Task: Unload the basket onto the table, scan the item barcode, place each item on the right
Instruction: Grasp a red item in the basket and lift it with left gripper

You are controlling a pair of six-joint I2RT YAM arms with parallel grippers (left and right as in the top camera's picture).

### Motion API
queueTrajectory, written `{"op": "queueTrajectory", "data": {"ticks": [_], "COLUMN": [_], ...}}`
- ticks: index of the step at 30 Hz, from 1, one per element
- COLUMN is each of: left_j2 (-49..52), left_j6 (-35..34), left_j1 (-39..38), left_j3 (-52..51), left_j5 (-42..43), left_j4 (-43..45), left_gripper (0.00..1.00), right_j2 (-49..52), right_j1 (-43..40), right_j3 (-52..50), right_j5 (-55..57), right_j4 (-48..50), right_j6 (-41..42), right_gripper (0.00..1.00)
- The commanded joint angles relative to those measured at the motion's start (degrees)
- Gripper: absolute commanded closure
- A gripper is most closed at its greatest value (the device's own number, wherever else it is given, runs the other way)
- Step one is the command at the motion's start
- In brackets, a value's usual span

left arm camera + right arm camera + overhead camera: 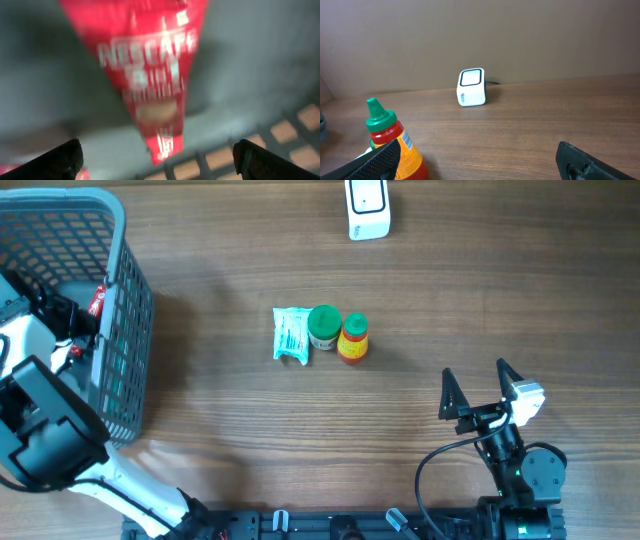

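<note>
The left gripper (156,156) hangs inside the grey basket (128,270) at the table's 9 o'clock, jaws spread wide and gripping nothing; a red Nescafé sachet (150,75), blurred, lies loose on the basket floor between and beyond the fingers. The right gripper (473,375) waits at 5 o'clock, likewise wide apart and empty. The white scanner (367,208) stands at 12 o'clock. At the centre, a blue-white packet (291,335), a green-lidded jar (324,326) and a sauce bottle (352,338) touch in a row.

The left gripper (157,152) points steeply down, its two fingers (60,160) spread wide (only the dark tips show in its wrist view). The right gripper (474,370) stands just as wide, aimed forward, its arm (530,472) folded behind it.
</note>
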Motion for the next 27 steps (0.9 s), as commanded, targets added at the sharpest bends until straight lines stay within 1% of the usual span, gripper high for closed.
{"op": "queueTrajectory", "data": {"ticks": [1,5,6,8,9,10,12,13,14,15,17,18,19,27], "left_j2": [3.6,6.6,7.3,8.5,8.9,9.2,9.7,9.8,9.8,9.8,9.8,9.8,9.8,9.8], "left_j6": [-2.1,-2.4,-2.3,-2.4,-2.4,-3.2,-3.8,-3.8,-3.8,-3.8,-3.8,-3.8,-3.8,-4.6], "left_j1": [1.9,3.2,3.3,3.4,3.4,3.4,3.5,3.5,3.6,3.6,3.6,3.6,3.6,3.7], "left_j3": [-0.4,-0.4,-0.4,-0.4,-0.4,-0.4,-0.4,-0.4,-0.4,-0.5,-0.8,-0.8,-0.8,-0.8], "left_j5": [0.0,1.8,2.4,4.3,5.1,5.4,5.7,5.6,5.4,5.3,5.5,5.5,5.5,2.3], "left_j4": [0.7,1.0,1.0,0.8,0.6,-0.1,-2.1,-3.0,-4.3,-5.5,-7.0,-8.4,-9.3,-13.0], "left_gripper": [0.00,0.00,0.07,0.27,0.29,0.27,0.11,0.07,0.05,0.08,0.09,0.06,0.00,0.00], "right_j2": [-0.4,-0.4,-0.4,-0.4,-0.4,-0.4,-0.4,-0.4,-0.4,-0.4,-0.4,-0.4,-0.4,-0.4], "right_j1": [0.4,0.4,0.4,0.4,0.4,0.4,0.4,0.4,0.4,0.4,0.4,0.4,0.4,0.4], "right_j3": [-0.1,-0.1,-0.1,-0.1,0.0,0.0,-0.1,-0.1,-0.1,0.0,-0.1,-0.1,-0.1,-0.1], "right_j5": [0.7,0.7,0.7,0.7,0.7,0.7,0.7,0.7,0.7,0.7,0.7,0.7,0.7,0.7], "right_j4": [0.2,0.2,0.2,0.2,0.2,0.2,0.2,0.2,0.2,0.2,0.2,0.2,0.2,0.2], "right_j6": [0.3,0.3,0.4,0.3,0.4,0.4,0.4,0.4,0.4,0.4,0.4,0.3,0.4,0.4], "right_gripper": [0.00,0.00,0.00,0.00,0.00,0.00,0.00,0.00,0.00,0.00,0.01,0.00,0.00,0.00]}}
